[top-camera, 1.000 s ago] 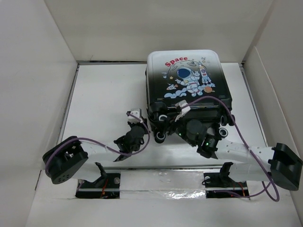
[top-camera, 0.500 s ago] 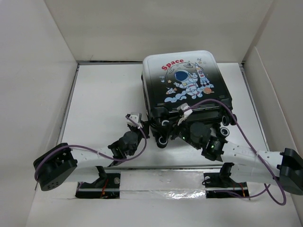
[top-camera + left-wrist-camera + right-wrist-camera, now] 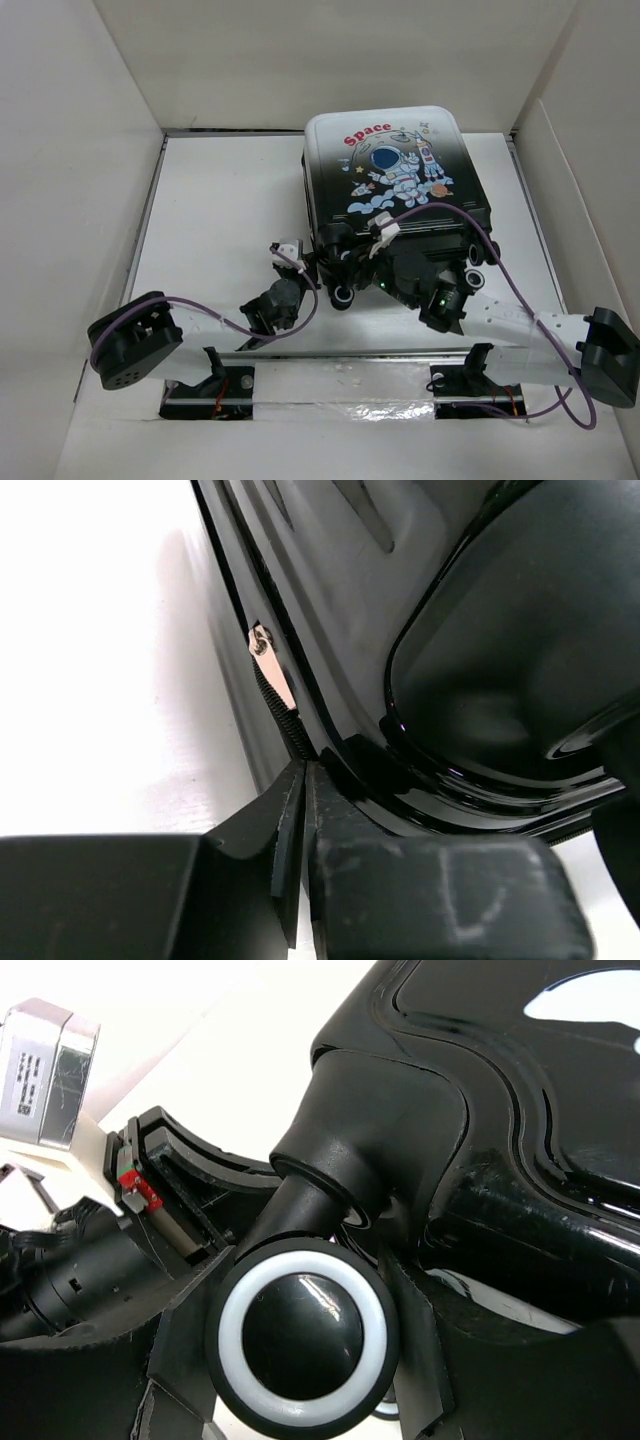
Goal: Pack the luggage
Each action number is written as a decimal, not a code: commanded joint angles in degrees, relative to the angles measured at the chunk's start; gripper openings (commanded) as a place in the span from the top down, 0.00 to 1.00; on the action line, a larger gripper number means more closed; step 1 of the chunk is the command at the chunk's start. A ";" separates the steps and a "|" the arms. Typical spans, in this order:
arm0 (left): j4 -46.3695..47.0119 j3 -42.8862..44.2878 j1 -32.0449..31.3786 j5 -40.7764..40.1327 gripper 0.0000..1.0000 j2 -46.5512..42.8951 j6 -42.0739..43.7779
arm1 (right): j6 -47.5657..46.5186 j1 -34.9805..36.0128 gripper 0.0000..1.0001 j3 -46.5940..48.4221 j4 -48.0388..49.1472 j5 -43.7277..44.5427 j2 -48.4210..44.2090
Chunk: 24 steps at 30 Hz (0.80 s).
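Nudged slightly leftward since a second ago, with left jaws pinched shut at its zipper (image 3: 285, 705) and right jaws clamped around a caster wheel (image 3: 303, 1332), the luggage (image 3: 385, 190) lies closed on the counter (image 3: 220, 200), right of centre, so seemingly only zipping remains.

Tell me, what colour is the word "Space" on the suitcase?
Red; the word "Space" shows best in the top external view.

The zipper pull (image 3: 272, 675) ends hidden in the left claw (image 3: 303, 780); the right claw (image 3: 300, 1390) touches 1 wheel (image 3: 300, 1330).
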 commanded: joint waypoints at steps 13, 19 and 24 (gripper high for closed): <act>-12.99 -4.22 -6.75 9.93 1.00 -12.05 -10.17 | -1.99 -4.55 1.00 10.39 9.28 -9.64 7.74; -8.68 -3.70 -6.75 14.08 0.71 -8.28 -7.61 | -1.65 -4.55 1.00 11.09 10.25 -11.13 8.63; -7.44 0.68 -6.75 11.11 0.59 -2.22 -5.32 | -1.38 -4.55 1.00 10.75 10.16 -12.79 8.54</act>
